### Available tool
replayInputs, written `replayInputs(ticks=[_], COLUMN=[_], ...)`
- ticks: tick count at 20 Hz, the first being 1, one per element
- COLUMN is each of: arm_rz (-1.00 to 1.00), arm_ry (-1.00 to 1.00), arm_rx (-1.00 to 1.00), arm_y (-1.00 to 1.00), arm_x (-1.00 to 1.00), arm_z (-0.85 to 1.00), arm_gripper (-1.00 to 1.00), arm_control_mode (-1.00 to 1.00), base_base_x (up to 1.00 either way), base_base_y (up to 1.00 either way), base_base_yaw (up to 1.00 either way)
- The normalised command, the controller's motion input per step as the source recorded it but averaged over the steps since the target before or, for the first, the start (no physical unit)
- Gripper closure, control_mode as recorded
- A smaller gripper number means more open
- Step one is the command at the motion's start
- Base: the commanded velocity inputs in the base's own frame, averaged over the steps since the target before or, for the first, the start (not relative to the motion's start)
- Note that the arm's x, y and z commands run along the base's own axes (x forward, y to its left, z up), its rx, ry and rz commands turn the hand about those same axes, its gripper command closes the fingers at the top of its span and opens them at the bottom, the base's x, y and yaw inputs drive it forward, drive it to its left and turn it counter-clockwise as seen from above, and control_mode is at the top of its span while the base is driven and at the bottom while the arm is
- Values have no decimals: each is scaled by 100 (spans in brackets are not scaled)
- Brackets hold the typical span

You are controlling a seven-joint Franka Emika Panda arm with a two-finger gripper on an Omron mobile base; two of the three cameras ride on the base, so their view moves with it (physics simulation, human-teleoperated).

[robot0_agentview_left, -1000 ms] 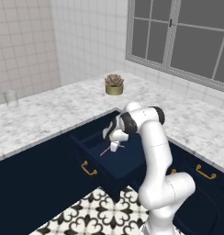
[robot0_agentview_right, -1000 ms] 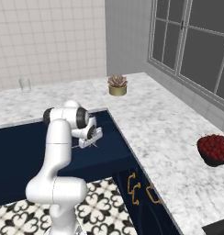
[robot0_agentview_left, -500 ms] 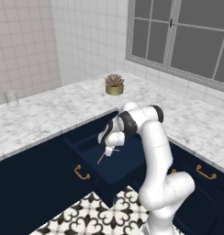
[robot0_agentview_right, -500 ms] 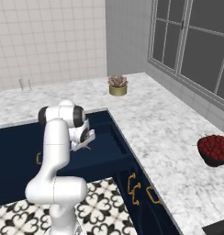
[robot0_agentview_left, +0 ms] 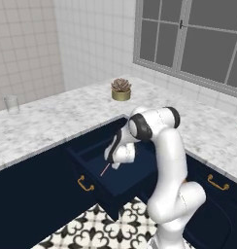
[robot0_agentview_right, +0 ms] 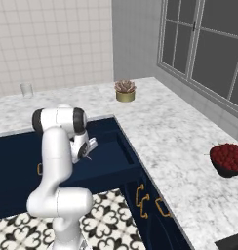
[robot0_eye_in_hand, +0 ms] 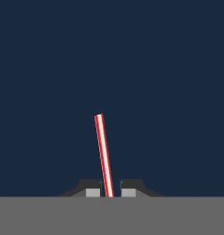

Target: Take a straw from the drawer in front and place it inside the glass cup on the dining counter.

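With the straw [robot0_eye_in_hand: 103, 151] between its two open fingertips, our gripper [robot0_eye_in_hand: 108, 192] sits low over the open drawer [robot0_agentview_left: 118, 182], and the jaws are still apart around the stick near one end. In the hand view the straw runs up from between the tips against the drawer's dark floor, leaning slightly to one side. In the left base view it shows as a thin pale line [robot0_agentview_left: 105, 169] slanting down from the gripper [robot0_agentview_left: 114, 164] into the drawer cavity.

We judge the straw to be almost weightless and fairly stiff along its length, yet easy to crush or bend if we squeeze hard. It is smooth and far slimmer than the fingers, so it could pivot or slip in the grip when the arm swings. We would prefer a hold nearer the middle for balance; as it is, an end hold would leave a long free length, which should help us drop it into the cup.

The glass cup [robot0_agentview_left: 11, 104] stands on the table [robot0_agentview_left: 52, 121], far to the left of the drawer and well apart from the succulent pot [robot0_agentview_left: 121, 90]. The straw's free end must enter the cup's mouth cleanly.
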Motion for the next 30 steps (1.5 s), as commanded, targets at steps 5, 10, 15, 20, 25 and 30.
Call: replayInputs(ticks=[5,10,15,20,25,30], arm_rz=[-13,-21,-4,-12,-19,-6], arm_ry=[-11,16,27,2,-1,-10], arm_rx=[7,0,0,0,0,-3], arm_y=[3,3,0,9,26,22], arm_x=[-4,19,3,3,-7,-46], arm_z=[100,100,100,100,100,100], arm_gripper=[100,100,100,100,100,100], arm_control_mode=[-100,-100,-100,-100,-100,-100], base_base_x=[0,0,0,0,0,0], base_base_y=[0,0,0,0,0,0], base_base_yaw=[0,0,0,0,0,0])
